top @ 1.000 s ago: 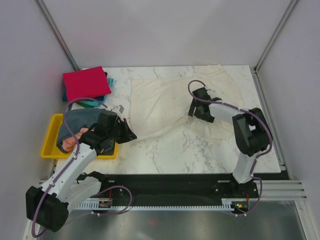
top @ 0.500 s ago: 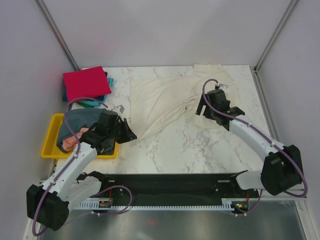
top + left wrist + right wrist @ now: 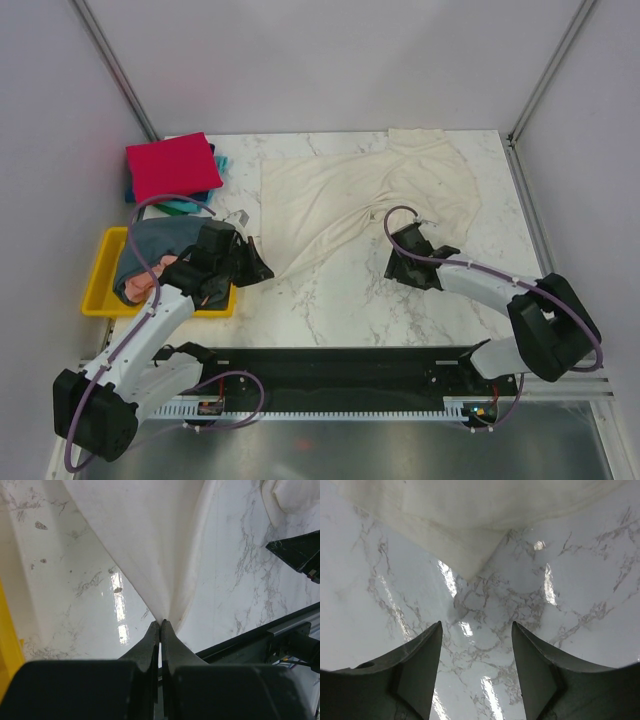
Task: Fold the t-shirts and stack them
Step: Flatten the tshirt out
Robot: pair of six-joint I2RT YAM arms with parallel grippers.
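The cream-white t-shirt (image 3: 340, 195) lies spread and rumpled across the back of the marble table. My left gripper (image 3: 262, 268) is shut on its near-left corner; in the left wrist view the cloth (image 3: 150, 540) fans out from the closed fingertips (image 3: 161, 623). My right gripper (image 3: 400, 268) is open and empty over bare marble, just in front of the shirt's near edge. In the right wrist view, a corner of the shirt (image 3: 470, 535) lies ahead of the open gripper (image 3: 476, 625). The folded red shirt (image 3: 172, 166) sits on the teal one (image 3: 190, 206) at back left.
A yellow tray (image 3: 100, 290) at the left edge holds the slate grey-blue shirt (image 3: 160, 240) and the salmon pink one (image 3: 140, 285). My left arm reaches over the tray. The black rail (image 3: 330, 365) runs along the near table edge.
My right gripper has drawn back from the cream shirt's right side toward me onto bare marble. The shirt's right part now lies spread at the back right. The left arm has not moved.
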